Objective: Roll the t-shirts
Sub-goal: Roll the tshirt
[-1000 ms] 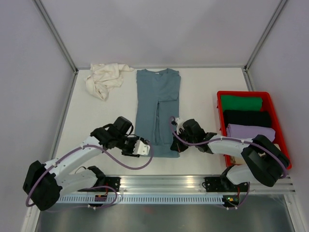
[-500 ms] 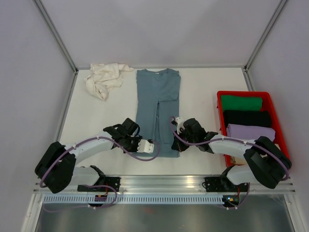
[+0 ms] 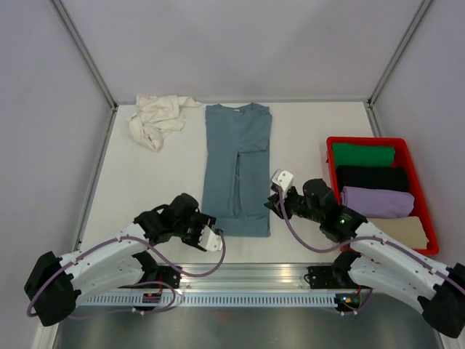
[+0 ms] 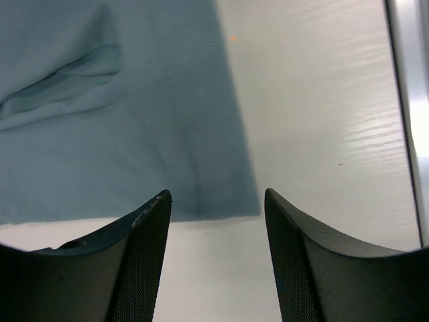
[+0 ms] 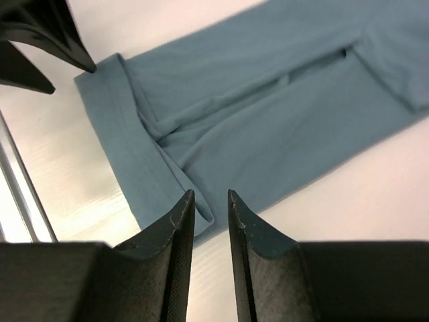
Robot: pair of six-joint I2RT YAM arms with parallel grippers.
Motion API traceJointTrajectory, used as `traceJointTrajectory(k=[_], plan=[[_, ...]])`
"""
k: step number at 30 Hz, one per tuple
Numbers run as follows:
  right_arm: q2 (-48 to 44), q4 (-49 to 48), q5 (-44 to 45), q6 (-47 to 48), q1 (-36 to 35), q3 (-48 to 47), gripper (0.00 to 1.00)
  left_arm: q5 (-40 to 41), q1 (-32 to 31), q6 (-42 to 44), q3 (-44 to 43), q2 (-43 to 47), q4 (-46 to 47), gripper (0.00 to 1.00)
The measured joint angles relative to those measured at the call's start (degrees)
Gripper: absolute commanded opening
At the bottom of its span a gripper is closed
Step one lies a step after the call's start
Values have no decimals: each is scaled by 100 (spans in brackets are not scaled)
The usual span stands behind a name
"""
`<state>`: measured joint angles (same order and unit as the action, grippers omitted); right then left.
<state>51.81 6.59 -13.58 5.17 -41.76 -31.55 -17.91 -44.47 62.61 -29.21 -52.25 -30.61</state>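
A dusty blue-grey t-shirt [image 3: 236,160] lies folded into a long strip down the middle of the table, collar at the far end. Its near hem is turned over in one narrow fold [image 5: 134,141]. My left gripper [image 3: 211,235] sits by the near left corner, open, with bare table between its fingers [image 4: 218,194] and the shirt [image 4: 120,134] just ahead. Raised over the near right corner, my right gripper [image 3: 276,196] has its jaws a little apart [image 5: 211,194] and holds nothing; the shirt [image 5: 268,114] lies below. A cream-white t-shirt [image 3: 156,116] lies crumpled at the back left.
A red crate [image 3: 330,156] stands at the right with green, black, purple and beige rolled garments in it. A metal rail [image 3: 247,275] runs along the near edge. White walls close in the back and both sides.
My right gripper has opened off the shirt's near right corner and drawn up and back to the right. The left gripper has opened wider.
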Motion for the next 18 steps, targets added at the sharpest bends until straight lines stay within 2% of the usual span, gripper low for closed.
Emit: traceJointTrajectory(k=[3, 5, 12, 18], plan=[[-531, -105, 72, 704, -387, 236, 39, 151, -306, 9, 407, 44, 48, 65], [-533, -70, 101, 1130, -811, 413, 40, 293, -428, 7, 654, -15, 120, 65], [938, 568, 651, 1996, -1836, 452, 41, 708, -455, -42, 702, -413, 758, 61], [1648, 691, 1104, 2229, -2072, 452, 42, 798, -452, -136, 769, -485, 940, 38]])
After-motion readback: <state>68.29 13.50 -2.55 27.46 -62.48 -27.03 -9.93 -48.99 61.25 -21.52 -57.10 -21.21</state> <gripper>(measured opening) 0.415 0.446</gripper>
